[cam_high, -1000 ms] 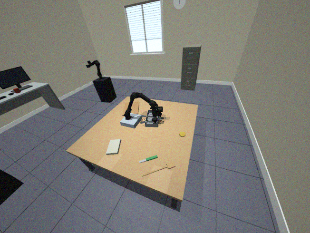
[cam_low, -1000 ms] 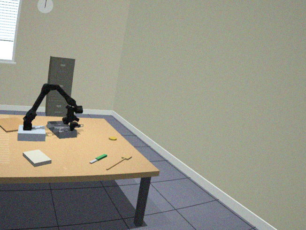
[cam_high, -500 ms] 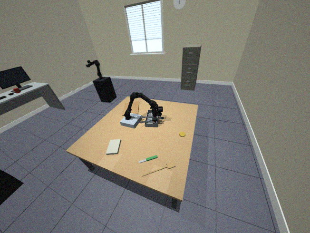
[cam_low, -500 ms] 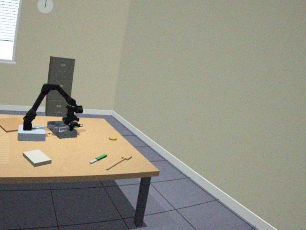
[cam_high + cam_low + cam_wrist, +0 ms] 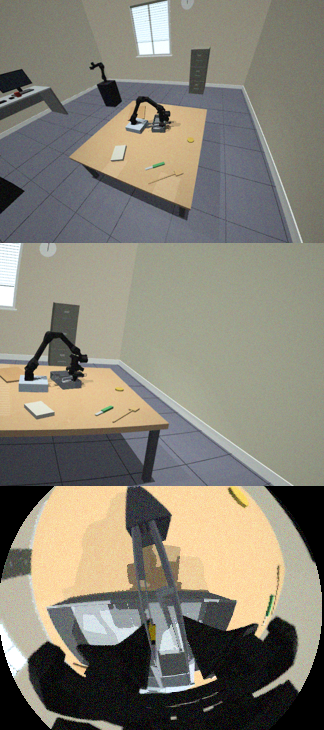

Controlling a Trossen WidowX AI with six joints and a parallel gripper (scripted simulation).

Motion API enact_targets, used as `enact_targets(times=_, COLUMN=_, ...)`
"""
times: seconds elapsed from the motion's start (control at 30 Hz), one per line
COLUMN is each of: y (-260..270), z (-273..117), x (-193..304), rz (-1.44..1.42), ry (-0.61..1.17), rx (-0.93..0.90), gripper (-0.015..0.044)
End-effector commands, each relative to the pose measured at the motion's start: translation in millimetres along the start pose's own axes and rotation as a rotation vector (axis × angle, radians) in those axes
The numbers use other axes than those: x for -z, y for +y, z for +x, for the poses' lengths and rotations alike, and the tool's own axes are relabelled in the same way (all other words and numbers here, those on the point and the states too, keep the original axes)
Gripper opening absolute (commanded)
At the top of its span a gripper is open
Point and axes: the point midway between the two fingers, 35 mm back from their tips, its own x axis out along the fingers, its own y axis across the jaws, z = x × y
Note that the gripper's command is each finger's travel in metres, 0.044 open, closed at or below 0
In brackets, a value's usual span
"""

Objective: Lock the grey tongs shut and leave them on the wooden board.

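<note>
The grey tongs [image 5: 171, 122] [image 5: 84, 375] [image 5: 146, 516] lie crosswise over the roasting tin [image 5: 158, 130] [image 5: 73, 385] [image 5: 64, 625]. Their dark hinge block is past the tin's far wall in the wrist view, and the arms run back between my fingers, a small gap between them. My gripper [image 5: 161, 125] [image 5: 74, 380] [image 5: 166, 620] points down over the tin, its fingers close against the outer sides of the two arms, shut on the tongs. The tongs' tips are partly hidden by the fingers. The wooden board [image 5: 142, 112] [image 5: 10, 375] lies flat at the back left, nothing on it.
The arm stands on a pale block [image 5: 140, 129] [image 5: 33, 387] left of the tin. Nearer the front lie a white book [image 5: 119, 152] [image 5: 39, 409], a green-handled knife [image 5: 158, 164] [image 5: 107, 408] and a wooden-headed tool [image 5: 178, 172] [image 5: 133, 409]. A yellow disc [image 5: 190, 140] [image 5: 119, 389] [image 5: 238, 497] lies right.
</note>
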Motion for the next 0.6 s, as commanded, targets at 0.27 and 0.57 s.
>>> enact_targets(times=0.27, y=0.0, z=-0.3, x=0.1, rz=0.000, ry=0.001, rx=0.000, gripper=0.0108)
enact_targets(times=0.57, y=0.0, z=-0.3, x=0.1, rz=0.000, ry=0.001, rx=0.000, gripper=0.0048)
